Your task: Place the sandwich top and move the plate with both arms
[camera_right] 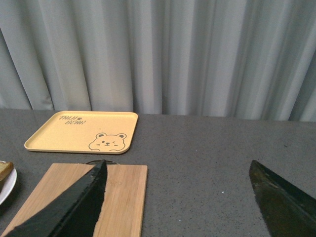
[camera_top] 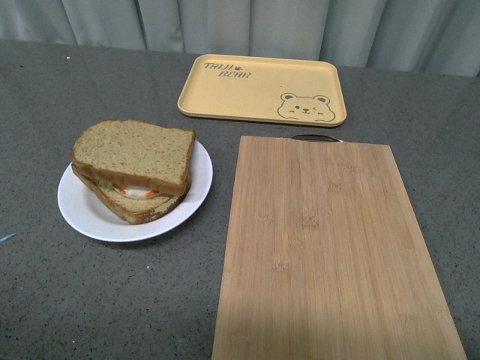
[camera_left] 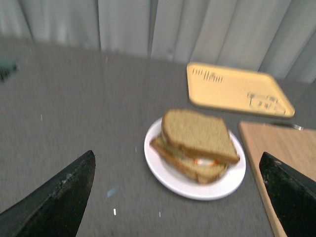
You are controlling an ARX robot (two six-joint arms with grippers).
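Placement seems done: the sandwich top (camera_top: 135,152) lies on the sandwich on the plate (camera_top: 84,214), ahead of the wide-open left gripper (camera_left: 177,155). The right gripper (camera_right: 177,163), also open, is well aside from it. Next, both should take the plate's rim.

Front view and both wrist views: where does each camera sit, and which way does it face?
Front view: on the robot's body, looking down at the small round white plate, wooden cutting board and rectangular yellow bear tray; no arm shows.
Left wrist view: above the table, aimed at the plate and its plain brown sandwich top, framed by the open left gripper.
Right wrist view: above the table, facing the curtain; open right gripper shows.
Shared: tray and board appear in all three.
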